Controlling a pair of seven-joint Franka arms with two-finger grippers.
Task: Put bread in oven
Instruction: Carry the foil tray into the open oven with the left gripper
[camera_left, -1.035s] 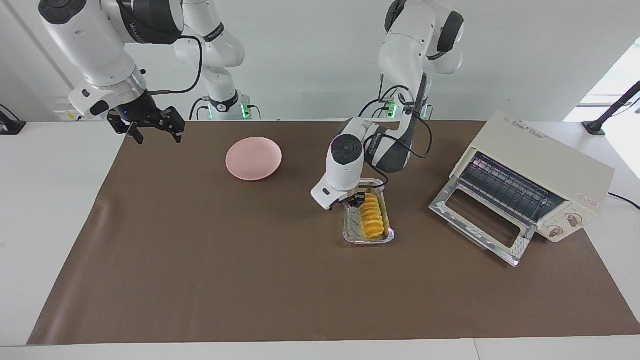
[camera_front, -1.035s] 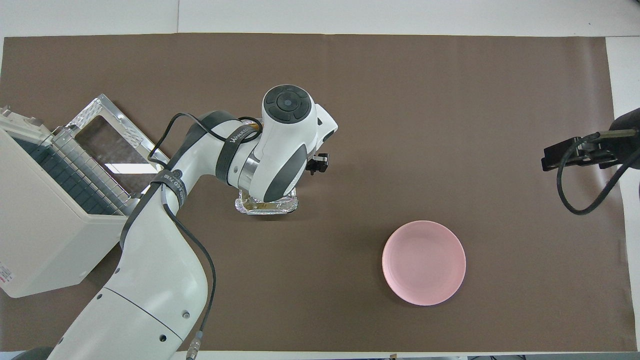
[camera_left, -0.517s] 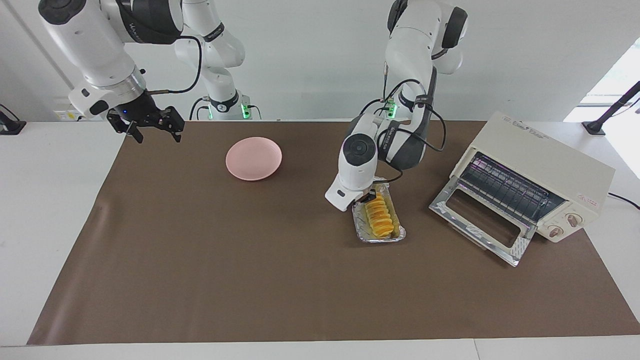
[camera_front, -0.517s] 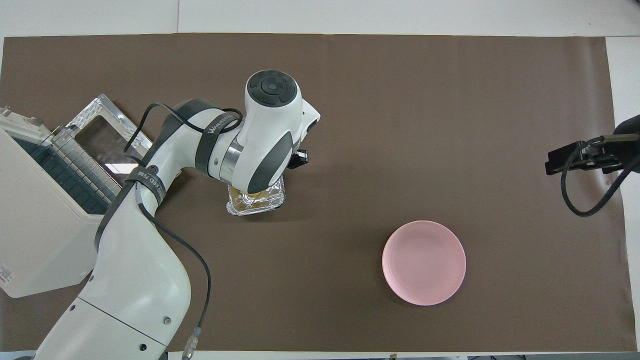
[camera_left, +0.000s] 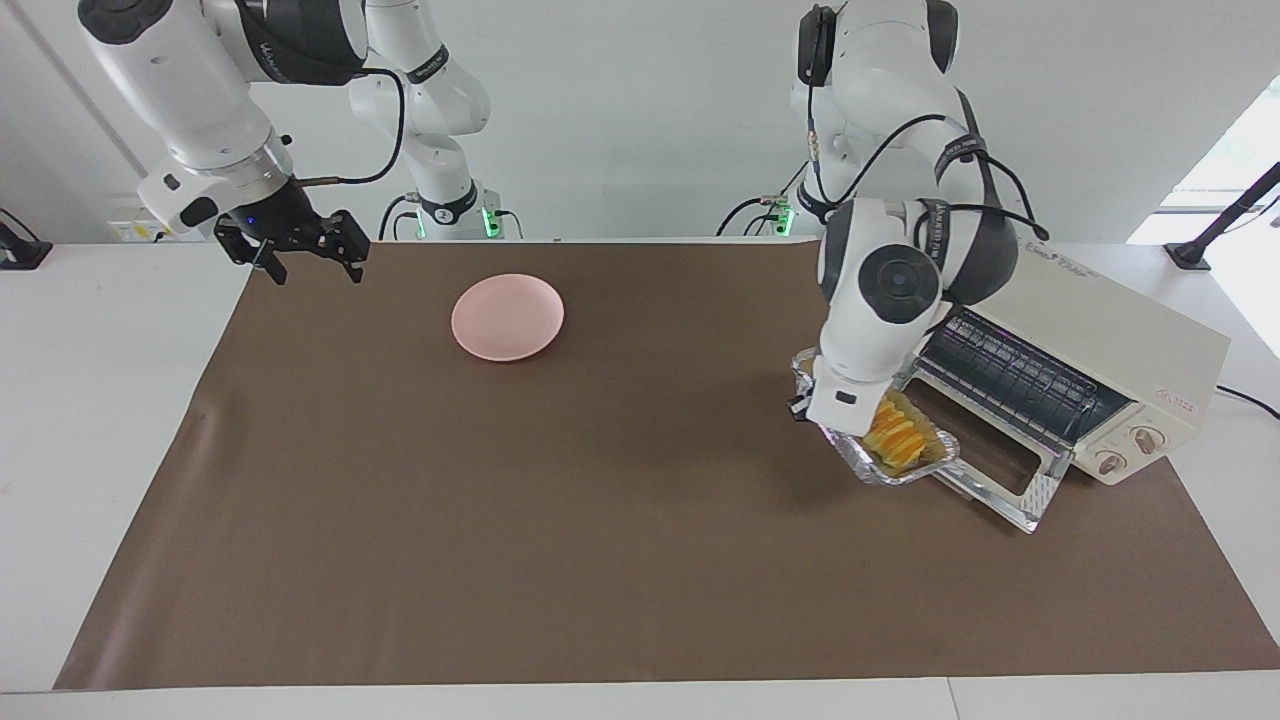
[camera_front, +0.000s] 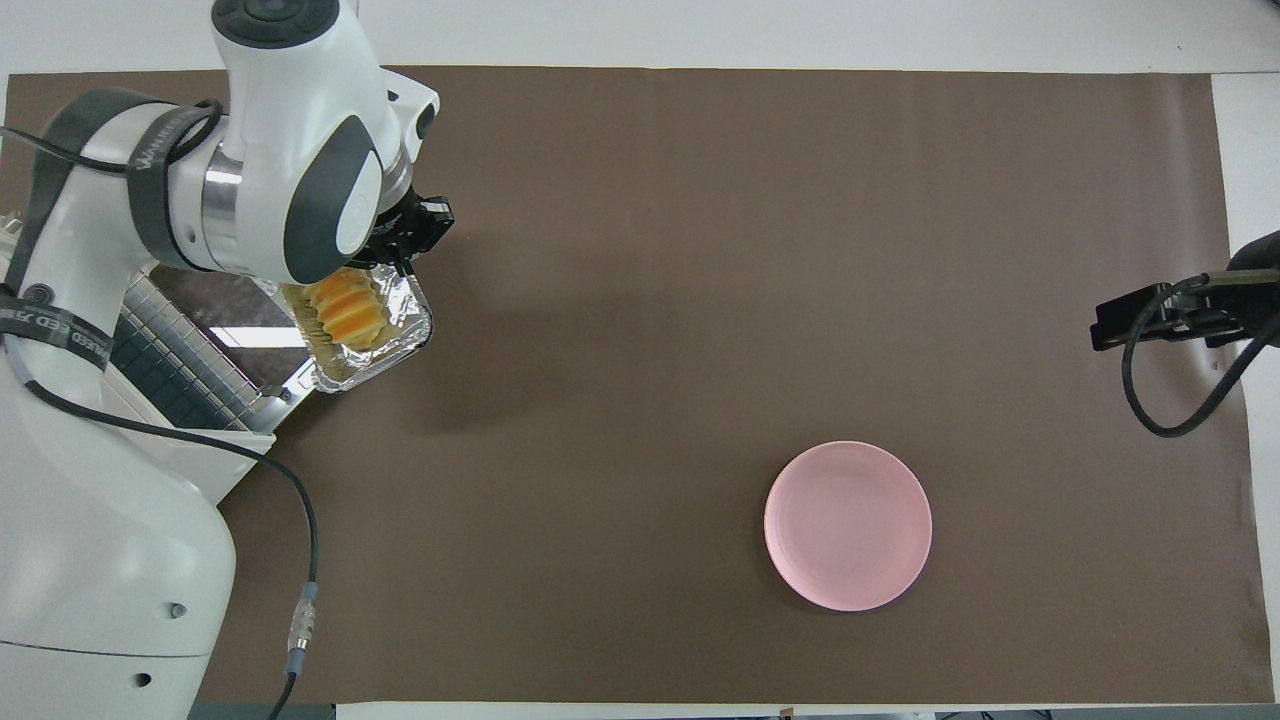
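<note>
The golden ridged bread (camera_left: 893, 435) lies in a crinkled silver foil tray (camera_left: 905, 470). My left gripper (camera_front: 398, 255) is shut on the tray's rim and holds it tilted in the air, over the edge of the oven's dropped glass door (camera_left: 1000, 480). In the facing view the wrist hides the fingers. The bread (camera_front: 345, 310) and the tray (camera_front: 395, 345) also show from overhead. The cream-white oven (camera_left: 1100, 320) stands open at the left arm's end of the table, its wire rack (camera_front: 165, 365) showing. My right gripper (camera_left: 308, 262) waits open in the air over the mat's edge at the right arm's end.
A round pink plate (camera_left: 507, 316) sits on the brown mat (camera_left: 500, 520), toward the right arm's end and nearer to the robots than the mat's middle. It also shows in the overhead view (camera_front: 848, 525). The oven's two knobs (camera_left: 1130, 450) face away from the robots.
My left gripper has lifted the foil tray with the bread off the mat and carried it toward the left arm's end, up to the oven's open door. The right arm has barely moved.
</note>
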